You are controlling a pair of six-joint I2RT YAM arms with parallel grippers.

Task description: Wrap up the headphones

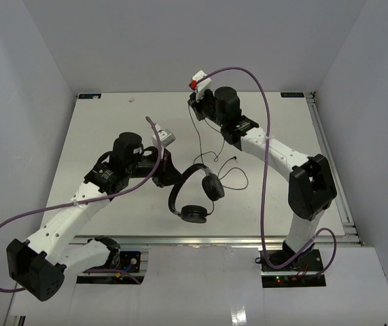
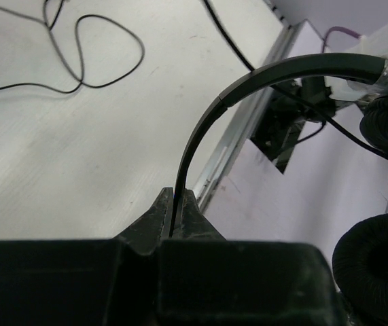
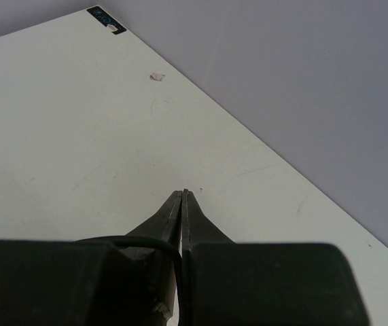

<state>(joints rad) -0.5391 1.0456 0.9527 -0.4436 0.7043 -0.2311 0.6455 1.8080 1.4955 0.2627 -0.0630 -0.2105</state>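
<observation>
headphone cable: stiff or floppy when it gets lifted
Probably floppy: the cable hangs slack from the right gripper and curls in loose loops on the table. Very thin, so likely light and apt to slip from the pinch.

High rear overview of the table (image 1: 112,122); close wrist views along their jaws.

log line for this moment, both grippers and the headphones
left gripper shut on thin curved black headband | right gripper shut on long thin black headphone cable

White table (image 1: 112,122) – looped cable (image 2: 143,51) lying
</observation>
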